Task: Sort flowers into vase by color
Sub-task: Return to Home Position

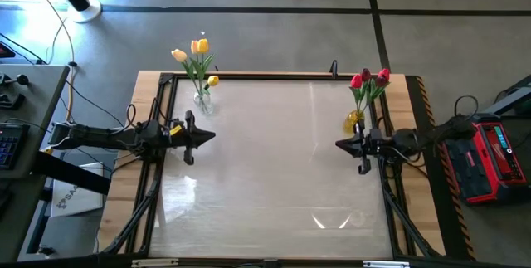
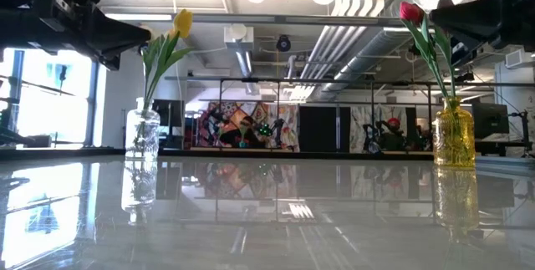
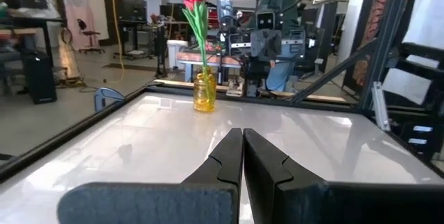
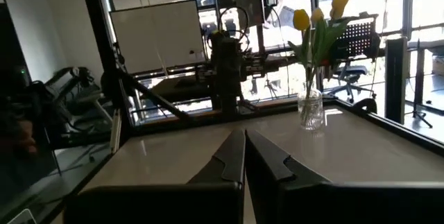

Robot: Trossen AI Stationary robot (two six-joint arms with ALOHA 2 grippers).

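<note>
The yellow tulips (image 1: pixel 197 50) stand upright in a clear vase (image 1: pixel 203 102), just past the fingertips of the left hand (image 1: pixel 209 136) and toward the far edge of the worktop (image 1: pixel 274 177). The red tulips (image 1: pixel 370 77) stand in a yellow vase (image 1: pixel 355 122), close beside the right hand (image 1: pixel 340 143) on its far side. Both hands hover over the worktop, pointing at each other and well apart. Each has its fingers pressed together and holds nothing. Neither hand touches a vase.
</note>
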